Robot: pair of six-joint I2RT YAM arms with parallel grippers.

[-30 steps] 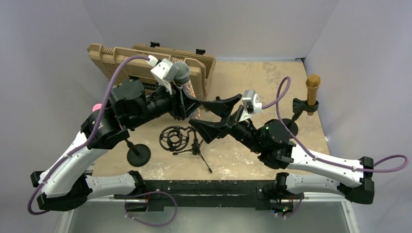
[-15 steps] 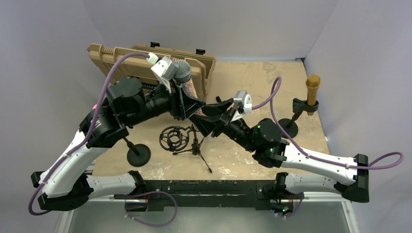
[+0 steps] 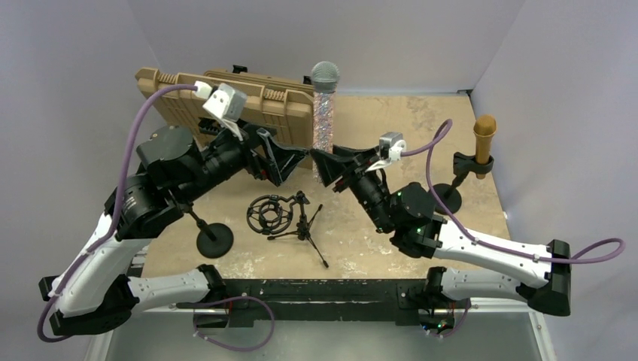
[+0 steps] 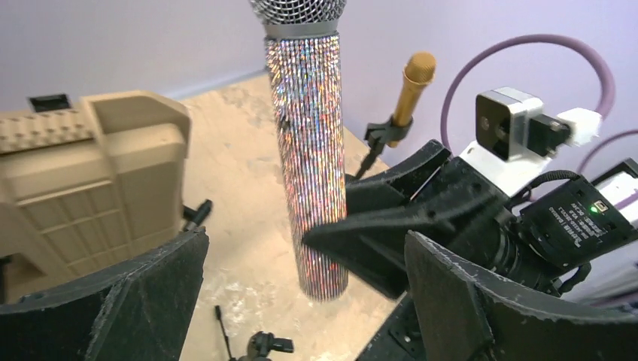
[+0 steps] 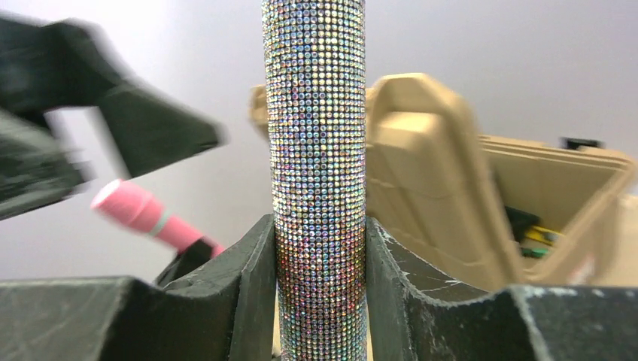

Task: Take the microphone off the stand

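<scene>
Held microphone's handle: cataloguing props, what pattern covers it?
The microphone handle has rows of sparkly silver rhinestones; clearest in the right wrist view.

Lilac walls (image 3: 75,45), mottled tan tabletop (image 3: 399,113)

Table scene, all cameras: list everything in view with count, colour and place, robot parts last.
sparkly rhinestone microphone: 1, silver glitter with grey mesh head, upright over the back centre
gold microphone: 1, gold-brown, clipped in a black stand at the right edge
pink microphone: 1, pink, left side, visible only in the right wrist view
tan plastic hard case: 1, tan, open, back left
black shock mount on small tripod: 1, black, front centre
black round-base stand: 1, black, front left
speckled beige table: 1, beige, under everything
left gripper: 1, black, open, apart from the sparkly microphone
right gripper: 1, black, shut on its lower body
</scene>
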